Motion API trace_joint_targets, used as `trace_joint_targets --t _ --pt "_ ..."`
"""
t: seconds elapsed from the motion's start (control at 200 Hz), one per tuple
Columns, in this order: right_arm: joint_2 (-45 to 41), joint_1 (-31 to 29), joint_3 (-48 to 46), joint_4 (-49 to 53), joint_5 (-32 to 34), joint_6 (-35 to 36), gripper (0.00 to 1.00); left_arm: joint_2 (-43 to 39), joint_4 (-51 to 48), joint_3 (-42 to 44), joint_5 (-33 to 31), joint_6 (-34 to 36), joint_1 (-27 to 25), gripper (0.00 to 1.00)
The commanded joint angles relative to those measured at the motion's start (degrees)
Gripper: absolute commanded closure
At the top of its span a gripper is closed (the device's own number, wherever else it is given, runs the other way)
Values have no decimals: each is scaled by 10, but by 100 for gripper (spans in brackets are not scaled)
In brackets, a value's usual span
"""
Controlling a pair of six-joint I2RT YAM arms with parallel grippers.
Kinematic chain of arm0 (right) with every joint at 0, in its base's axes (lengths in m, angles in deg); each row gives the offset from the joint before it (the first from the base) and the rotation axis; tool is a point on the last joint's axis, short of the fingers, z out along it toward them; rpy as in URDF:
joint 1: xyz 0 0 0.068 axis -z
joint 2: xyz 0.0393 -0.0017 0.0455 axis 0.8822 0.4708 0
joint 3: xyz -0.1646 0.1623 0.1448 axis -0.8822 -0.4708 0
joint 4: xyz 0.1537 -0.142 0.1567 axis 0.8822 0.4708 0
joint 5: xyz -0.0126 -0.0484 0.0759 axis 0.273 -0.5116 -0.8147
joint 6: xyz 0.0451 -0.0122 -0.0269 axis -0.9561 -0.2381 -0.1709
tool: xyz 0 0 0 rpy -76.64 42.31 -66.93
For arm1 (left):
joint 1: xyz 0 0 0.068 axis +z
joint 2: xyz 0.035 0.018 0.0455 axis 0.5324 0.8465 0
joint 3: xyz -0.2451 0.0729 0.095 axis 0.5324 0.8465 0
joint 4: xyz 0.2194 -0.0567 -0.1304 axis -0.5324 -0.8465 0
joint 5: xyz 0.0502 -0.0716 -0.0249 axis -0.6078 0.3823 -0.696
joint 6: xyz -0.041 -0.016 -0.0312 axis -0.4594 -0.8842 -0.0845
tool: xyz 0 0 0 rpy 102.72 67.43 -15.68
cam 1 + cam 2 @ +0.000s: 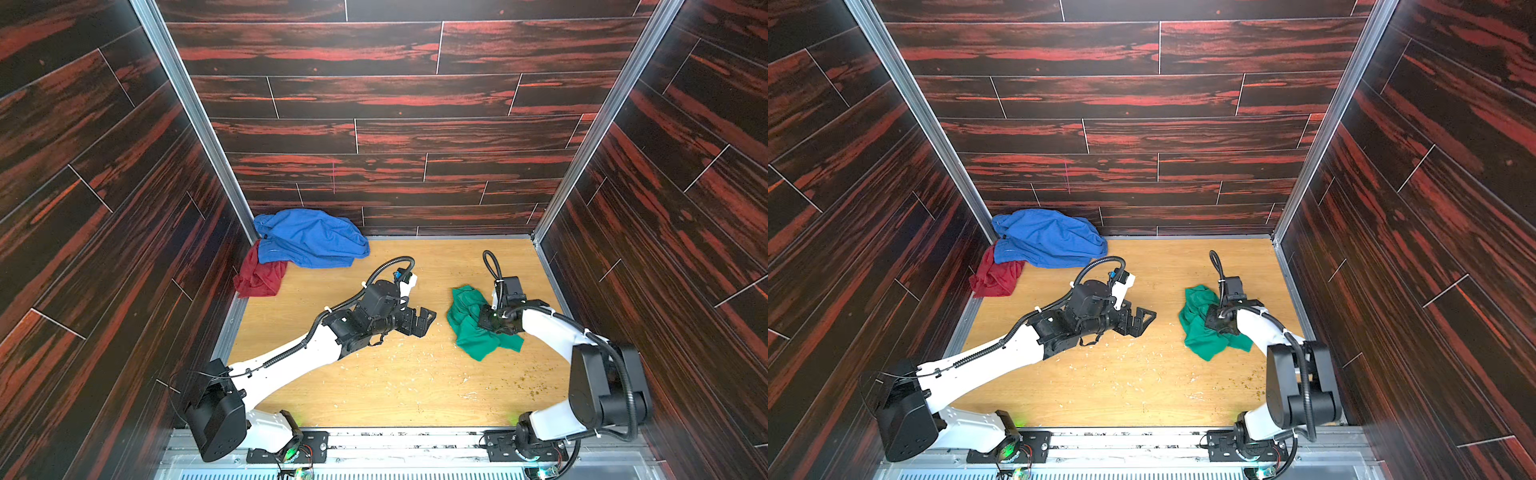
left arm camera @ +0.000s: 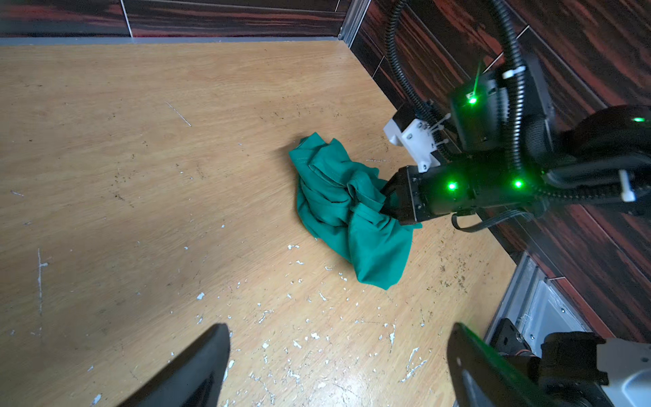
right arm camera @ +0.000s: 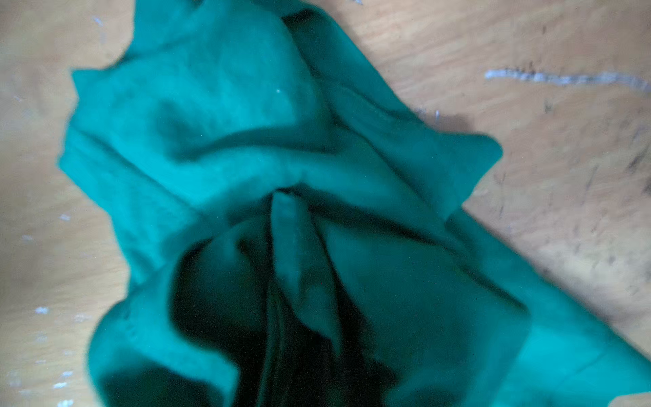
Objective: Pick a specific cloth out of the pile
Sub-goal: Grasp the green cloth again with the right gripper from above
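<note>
cloth [image 1: 467, 320] [image 1: 1196, 332] [image 2: 334, 197] [image 3: 281, 141]: crumpled green heap flat on the worktop [image 1: 374, 386], right half, near the right edge, about midway between far and near edges. long axis runs roughly far-to-near in both top views. the narrow end points at the near edge, the bunched end at the far edge.

pile [image 1: 299, 249] [image 1: 1038, 245] sits in the far left corner, well apart from the cloth. blue cloth [image 1: 311, 239] is on top, with the red cloth [image 1: 259, 276] partly under it and sticking out toward the near side.

hidden / unclear:
- the right arm [image 1: 544, 332] wrist covers the cloth's right-middle part in both top views
- the right wrist view is blurred and filled with green folds, no fingers showing; one ridge of fabric runs up toward the camera
- the left wrist view cuts off the left claw's fingers at the frame edge

claws:
- right claw [image 2: 387, 201] [image 1: 488, 322]: tips buried in the cloth, fabric bunched up against them. touching for sure; can't tell if clamped or parted.
- left claw [image 1: 424, 322] [image 1: 1144, 320] [image 2: 340, 331]: spread wide, holding nothing, above bare worktop left of the cloth, aimed toward it and not touching.
</note>
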Motion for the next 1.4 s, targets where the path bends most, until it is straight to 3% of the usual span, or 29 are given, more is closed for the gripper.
trace_joint_targets --t 0.0,0.05,0.115,0.431,0.641,1.147,1.258,1.393 --pt "-18 1 14 29 23 8 55 -19 -2 -4 -4 1 -3 1" --pt "-36 1 16 37 21 9 36 -21 -2 -2 -5 0 -3 1" --pt "-59 1 21 51 15 11 23 -19 -5 0 -4 5 -3 1" --pt "-113 -1 -14 40 -92 -25 2 -19 -15 8 -10 23 -3 1" --pt "-88 -21 -30 18 4 -30 1 -12 17 21 8 1 -3 1" --pt "158 -30 120 80 41 35 2 -19 9 23 -6 11 -3 1" --pt "170 -30 116 90 24 37 7 -19 1 18 -8 14 -3 1" --pt "168 -30 102 75 -7 30 22 -20 -3 16 -9 16 -3 1"
